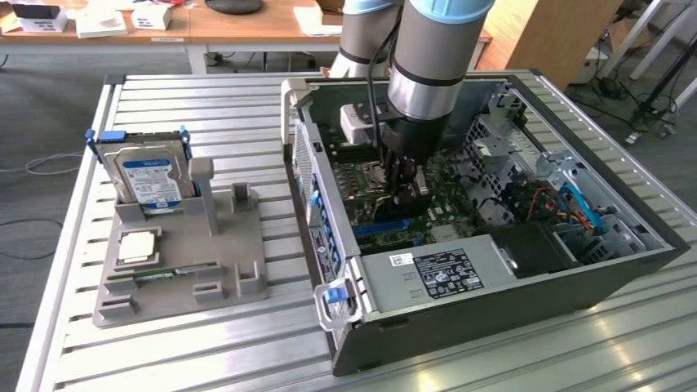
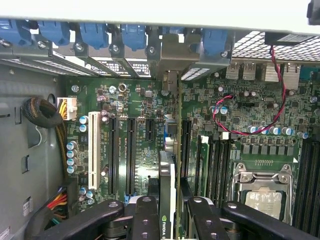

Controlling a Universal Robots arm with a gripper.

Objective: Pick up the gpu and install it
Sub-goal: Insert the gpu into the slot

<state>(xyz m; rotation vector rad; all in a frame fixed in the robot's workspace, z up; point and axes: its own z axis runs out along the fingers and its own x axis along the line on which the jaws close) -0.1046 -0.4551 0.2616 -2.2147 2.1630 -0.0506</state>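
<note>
Where the arm reaches down into the open computer case (image 1: 610, 269), the gripper (image 2: 167, 212) is clamped on the gpu (image 2: 169, 170), black fingers (image 2: 145, 220) pressing both faces. Seen edge-on, the gpu is a thin upright slab: green board edge, dark face with a green-and-white logo, greyish-tan bracket at the blue-clipped rear wall. It stands over the motherboard (image 2: 135, 105) among black slots; whether seated cannot be told. At the exterior view's left, a grey holder (image 1: 218, 269) carries a hard drive (image 1: 150, 175).

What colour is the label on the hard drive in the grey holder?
Blue and white label, seen best in the exterior view.
</note>
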